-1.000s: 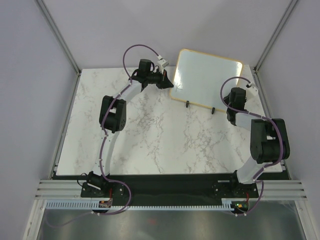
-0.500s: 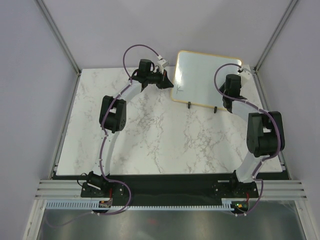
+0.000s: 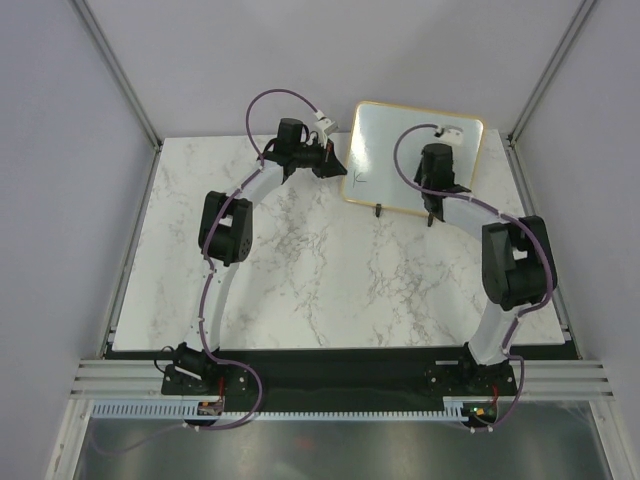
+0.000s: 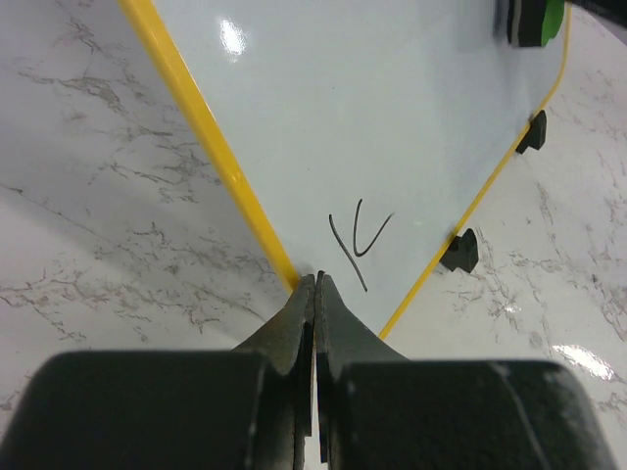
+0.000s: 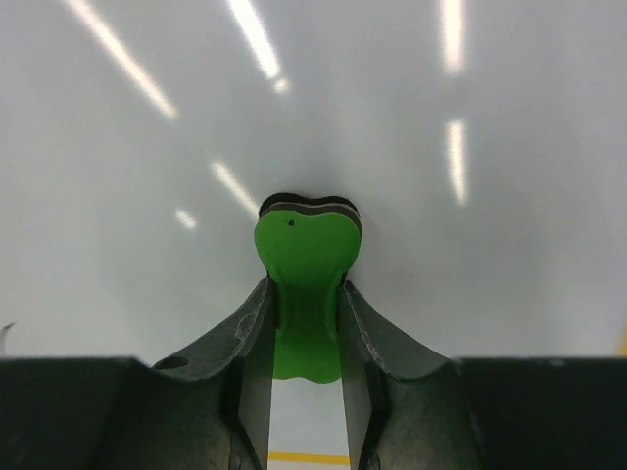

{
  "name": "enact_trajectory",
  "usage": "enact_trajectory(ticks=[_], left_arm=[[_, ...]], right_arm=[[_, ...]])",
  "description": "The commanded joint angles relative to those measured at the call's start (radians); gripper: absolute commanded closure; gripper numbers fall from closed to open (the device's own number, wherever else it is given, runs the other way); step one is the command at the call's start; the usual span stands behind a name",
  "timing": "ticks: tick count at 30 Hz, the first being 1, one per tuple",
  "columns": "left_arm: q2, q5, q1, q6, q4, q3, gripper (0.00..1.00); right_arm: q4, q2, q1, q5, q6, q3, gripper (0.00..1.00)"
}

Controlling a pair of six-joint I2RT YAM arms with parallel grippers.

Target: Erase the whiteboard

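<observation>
The whiteboard (image 3: 385, 150) stands tilted on two black clip feet (image 3: 378, 210) at the back of the marble table. A small black scribble (image 4: 358, 240) sits near its lower left corner. My left gripper (image 3: 338, 168) is shut at that corner; in the left wrist view its fingertips (image 4: 315, 284) rest against the yellow-looking frame (image 4: 211, 157). My right gripper (image 3: 436, 170) is over the right half of the board, shut on the green eraser (image 5: 307, 245), whose dark felt end presses on the glossy white surface (image 5: 460, 245). The eraser also shows in the left wrist view (image 4: 537, 20).
The marble table (image 3: 300, 270) lies in front of the board. Grey walls and metal posts (image 3: 115, 70) close in the back and sides. The arm bases (image 3: 200, 370) sit on a black rail at the near edge.
My right arm has swept left across the board with the eraser, from its right edge toward its middle. The left gripper and the scribble have not moved.
</observation>
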Motion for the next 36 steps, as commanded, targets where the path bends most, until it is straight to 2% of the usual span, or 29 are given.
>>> enact_trajectory(ticks=[1, 6, 9, 14, 20, 28, 29, 30, 32, 33, 36], left_arm=[[-0.046, -0.012, 0.005, 0.036, -0.019, 0.035, 0.98], [-0.04, -0.003, 0.01, 0.035, -0.015, 0.039, 0.98], [-0.035, 0.007, 0.013, 0.018, -0.007, 0.039, 0.98], [-0.037, 0.011, 0.014, 0.015, -0.004, 0.039, 0.98], [-0.035, 0.016, 0.014, 0.015, -0.004, 0.045, 0.98], [-0.023, -0.024, 0.022, 0.004, -0.009, 0.07, 0.98], [-0.017, -0.045, 0.027, -0.003, -0.009, 0.09, 0.96], [-0.008, -0.058, 0.03, -0.02, -0.007, 0.1, 0.81], [0.006, -0.081, 0.034, -0.039, 0.016, 0.122, 0.62], [0.014, -0.082, 0.034, -0.06, 0.025, 0.128, 0.49], [0.052, -0.052, 0.034, -0.13, 0.059, 0.151, 0.38]], right_arm=[[-0.025, 0.066, 0.137, -0.048, -0.256, 0.111, 1.0], [-0.063, 0.161, 0.186, -0.126, -0.242, 0.26, 1.0], [-0.141, 0.256, 0.218, -0.088, -0.204, 0.378, 1.0], [-0.15, 0.36, 0.264, -0.073, -0.132, 0.478, 1.0], [-0.161, 0.396, 0.296, -0.05, -0.064, 0.44, 1.0], [-0.083, 0.288, 0.29, 0.082, -0.035, 0.285, 1.0], [-0.083, 0.284, 0.287, 0.087, -0.035, 0.28, 1.0], [-0.085, 0.276, 0.289, 0.085, -0.037, 0.277, 1.0], [-0.081, 0.271, 0.284, 0.087, -0.03, 0.268, 1.0], [-0.08, 0.262, 0.286, 0.085, -0.029, 0.265, 1.0], [-0.077, 0.253, 0.281, 0.079, -0.023, 0.257, 1.0]])
